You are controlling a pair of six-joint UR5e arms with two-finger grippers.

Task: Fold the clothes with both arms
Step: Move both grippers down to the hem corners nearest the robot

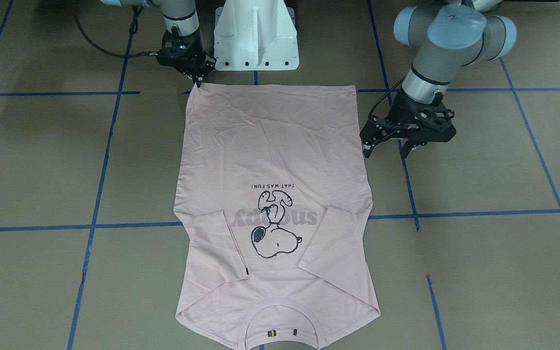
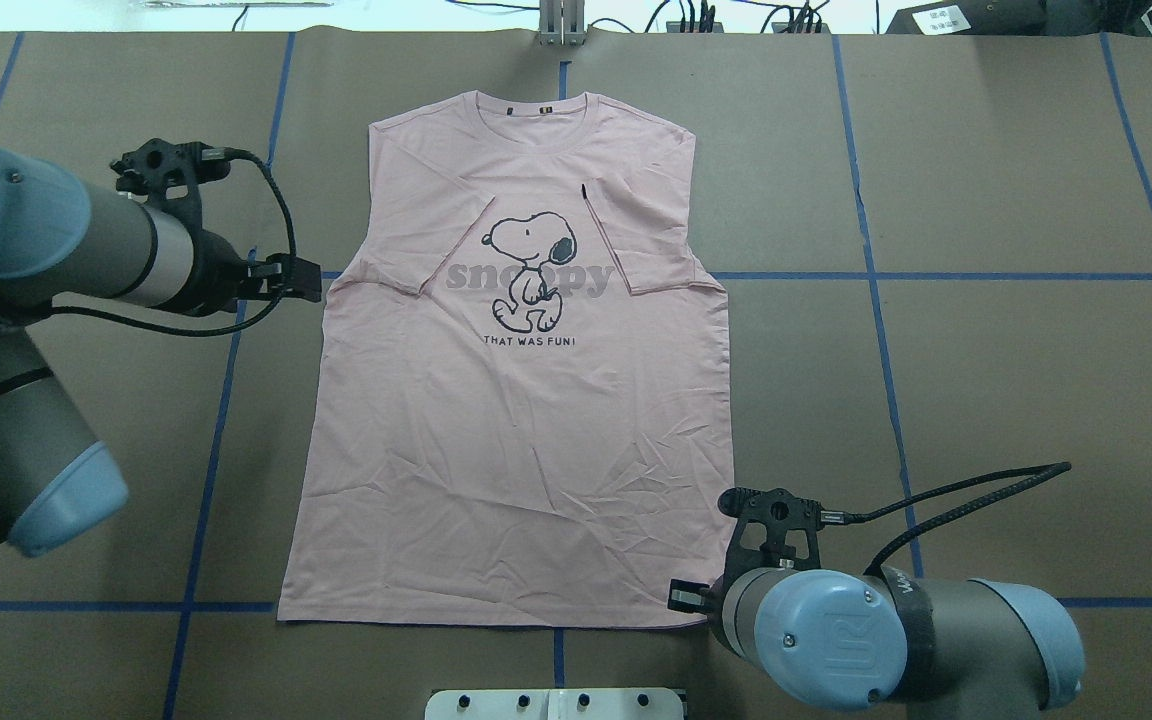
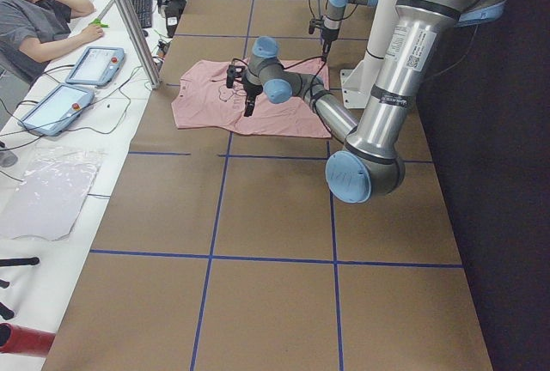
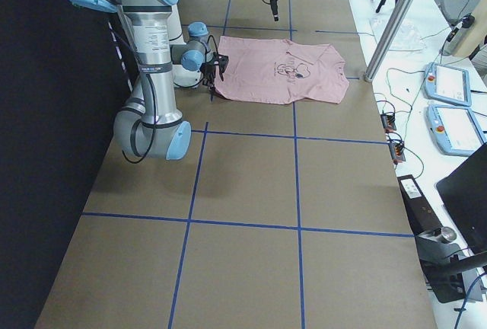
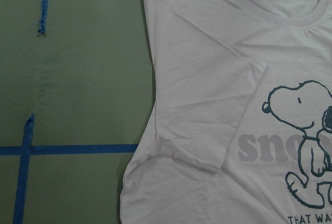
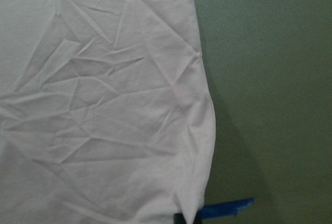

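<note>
Bench (image 2: 1016,380) covered in brown paper and ruled into squares by blue tape (image 1: 479,213). A white pedestal (image 1: 255,36) stands at the near edge, between the two arms. An operator (image 3: 39,19) sits past the far edge (side view only), with two tablets (image 3: 96,63) before him and a slanting metal post (image 3: 129,23) between him and the bench.

The pale pink T-shirt (image 2: 516,440) lies flat and front up at the middle of the bench. Its collar (image 2: 541,110) is on the far side and its hem is just in front of the pedestal. Both sleeves are turned inward over the chest, each stopping just short of the grey lettering beside the Snoopy drawing (image 2: 531,270). A small dark tag (image 2: 584,188) shows on the sleeve at the robot's right.

The right claw (image 1: 196,82) points down at the near hem corner on the robot's right, close beside the pedestal. Its fingers are drawn together on that corner, and the wrist view shows the cloth edge curling up to one dark fingertip (image 6: 179,218).

The left claw (image 1: 386,151) hangs above bare bench just beside the shirt's left edge, near the folded sleeve. Its fingers are spread apart, holding nothing and clear of the cloth.
</note>
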